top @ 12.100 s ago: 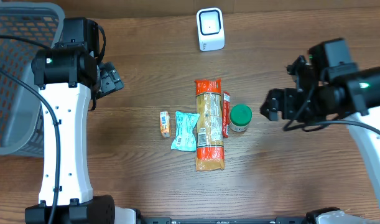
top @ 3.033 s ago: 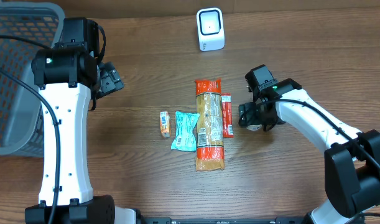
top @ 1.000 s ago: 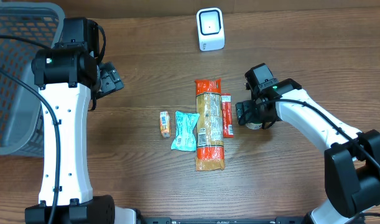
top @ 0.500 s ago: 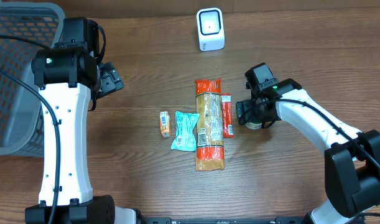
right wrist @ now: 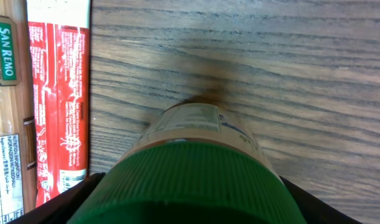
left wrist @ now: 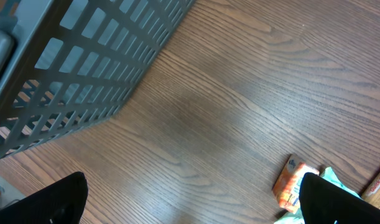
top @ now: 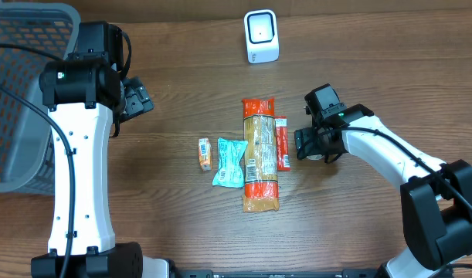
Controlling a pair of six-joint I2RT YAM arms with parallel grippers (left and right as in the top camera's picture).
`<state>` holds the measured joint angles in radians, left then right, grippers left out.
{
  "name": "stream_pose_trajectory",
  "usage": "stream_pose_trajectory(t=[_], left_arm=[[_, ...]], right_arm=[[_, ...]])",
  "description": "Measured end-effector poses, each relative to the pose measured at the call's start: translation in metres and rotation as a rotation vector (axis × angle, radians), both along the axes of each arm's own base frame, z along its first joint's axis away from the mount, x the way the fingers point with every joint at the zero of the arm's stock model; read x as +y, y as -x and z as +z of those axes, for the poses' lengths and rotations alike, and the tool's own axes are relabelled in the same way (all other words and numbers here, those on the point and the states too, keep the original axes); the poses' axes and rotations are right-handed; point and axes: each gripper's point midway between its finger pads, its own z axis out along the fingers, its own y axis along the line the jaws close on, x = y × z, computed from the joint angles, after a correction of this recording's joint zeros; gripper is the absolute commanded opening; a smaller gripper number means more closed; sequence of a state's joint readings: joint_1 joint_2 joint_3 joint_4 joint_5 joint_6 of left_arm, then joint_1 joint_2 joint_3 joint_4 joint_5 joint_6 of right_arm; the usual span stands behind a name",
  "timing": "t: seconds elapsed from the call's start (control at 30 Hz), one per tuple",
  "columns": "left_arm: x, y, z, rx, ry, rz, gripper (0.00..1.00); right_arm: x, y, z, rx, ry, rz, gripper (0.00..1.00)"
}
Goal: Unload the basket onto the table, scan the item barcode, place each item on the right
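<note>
The item, a jar with a green ribbed lid (right wrist: 190, 180) and a pale label, stands on the wooden table right of the red sachet (top: 282, 143). My right gripper (top: 313, 145) covers almost all of it from above. In the right wrist view my right gripper (right wrist: 186, 202) has a dark finger at each side of the lid, not yet pressed to it. No barcode on the jar is visible. The white scanner (top: 261, 36) stands at the back centre. My left gripper (left wrist: 193, 205) hangs open over bare wood near the basket, holding nothing.
A long pasta pack (top: 260, 154), a teal sachet (top: 229, 162) and a small orange box (top: 205, 153) lie in a row left of the jar. A grey mesh basket (top: 19, 93) fills the left edge. The left arm (top: 81, 154) stands beside it.
My right gripper's jaws have begun closing around the jar and the wrist has shifted slightly. The left arm and the other packs have not moved.
</note>
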<state>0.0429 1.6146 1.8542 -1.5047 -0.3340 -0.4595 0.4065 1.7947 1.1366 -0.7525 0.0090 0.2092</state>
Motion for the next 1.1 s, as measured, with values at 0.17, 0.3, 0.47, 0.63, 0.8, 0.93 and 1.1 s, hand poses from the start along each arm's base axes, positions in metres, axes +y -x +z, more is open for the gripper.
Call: stream_pose_trajectory(t=[0.17,0.3,0.47,0.63,0.8,0.93,1.1], left_arm=[[0.000,0.000,0.000,-0.001,0.000,0.000,1.00],[0.000,0.000,0.000,0.000,0.000,0.000,1.00],[0.000,0.000,0.000,-0.001,0.000,0.000,1.00],[0.000,0.000,0.000,0.000,0.000,0.000,1.00],[0.000,0.000,0.000,0.000,0.000,0.000,1.00],[0.000,0.000,0.000,0.000,0.000,0.000,1.00],[0.000,0.000,0.000,0.000,0.000,0.000,1.00]], right_arm=[[0.001,-0.005,-0.002,-0.027,-0.005,-0.001,0.79],[0.000,-0.003,-0.008,-0.033,-0.008,-0.001,0.79],[0.000,-0.004,-0.009,-0.037,-0.007,0.000,0.70],[-0.002,-0.005,-0.008,-0.043,0.005,-0.004,0.61],[-0.004,-0.001,-0.007,-0.020,0.019,-0.004,0.37],[-0.003,-0.003,0.002,-0.005,0.024,-0.005,0.27],[0.001,-0.013,0.033,-0.001,0.026,-0.005,0.17]])
